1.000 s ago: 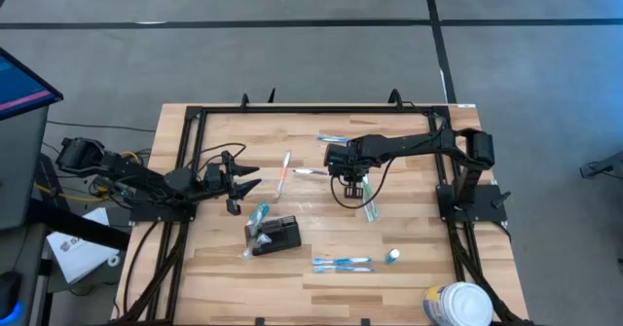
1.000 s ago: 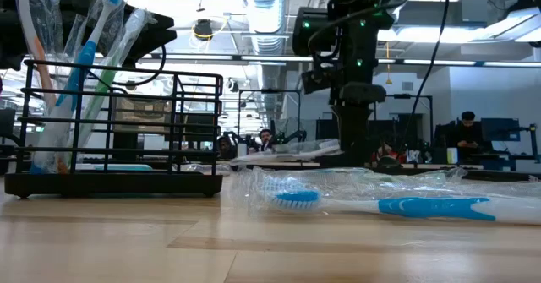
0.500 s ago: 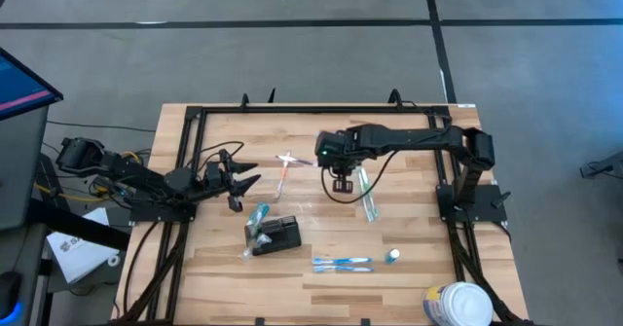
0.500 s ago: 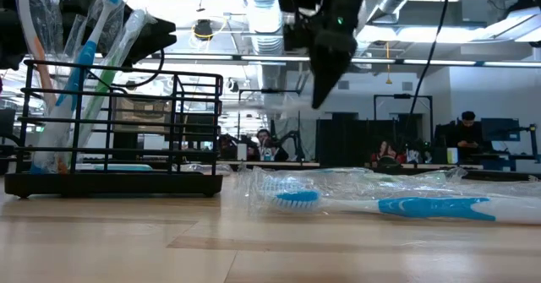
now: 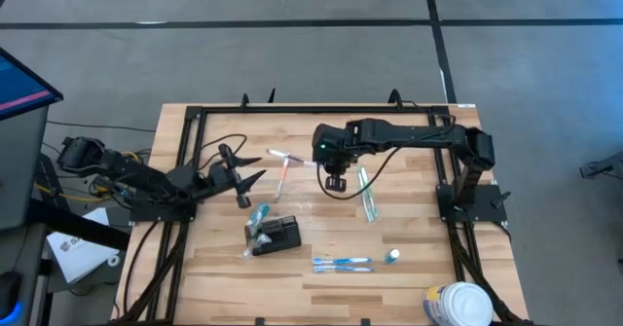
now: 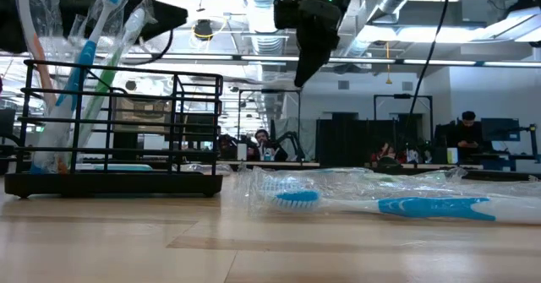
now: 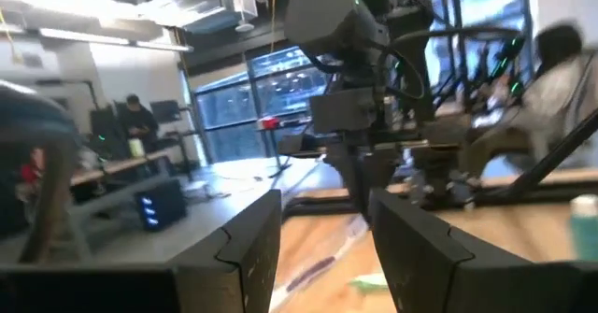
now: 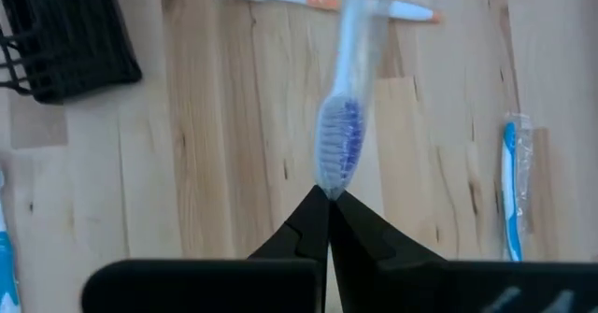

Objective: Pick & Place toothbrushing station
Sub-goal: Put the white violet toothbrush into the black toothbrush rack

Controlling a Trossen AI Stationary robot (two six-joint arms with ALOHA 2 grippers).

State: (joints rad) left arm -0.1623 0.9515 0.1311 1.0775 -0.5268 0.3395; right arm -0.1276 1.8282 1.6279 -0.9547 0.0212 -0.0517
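Note:
The toothbrushing station (image 5: 280,235) is a black wire holder that rests on its flat base at the table's near middle, with wrapped brushes standing in it (image 6: 84,63). It also shows in the right wrist view (image 8: 65,42). My right gripper (image 5: 319,161) hangs above the table's middle, shut on a clear-wrapped toothbrush (image 5: 290,156) with blue bristles (image 8: 338,135). My left gripper (image 5: 255,168) waits open and holding nothing at the table's left (image 7: 322,248), pointing at the right arm. My right gripper pinches the wrapped toothbrush at its bristle end (image 8: 334,168), just at the tips of the two shut fingers (image 8: 313,221). The fingers slant down from the table's right side. The brush sticks out beyond them toward the table's left, lifted clear of the table.
An orange-handled toothbrush (image 5: 281,178) lies under the held one. A wrapped brush (image 5: 368,198) lies right of the gripper. Two blue brushes (image 5: 341,263) and a small tube (image 5: 391,256) lie near the front edge, and a white tub (image 5: 458,305) stands at the front right corner.
My right gripper has risen and gone toward the table's left edge, still shut, carrying the wrapped toothbrush up and leftward over the orange-handled one. My left gripper has rolled about its own axis and risen a little, its fingers still apart.

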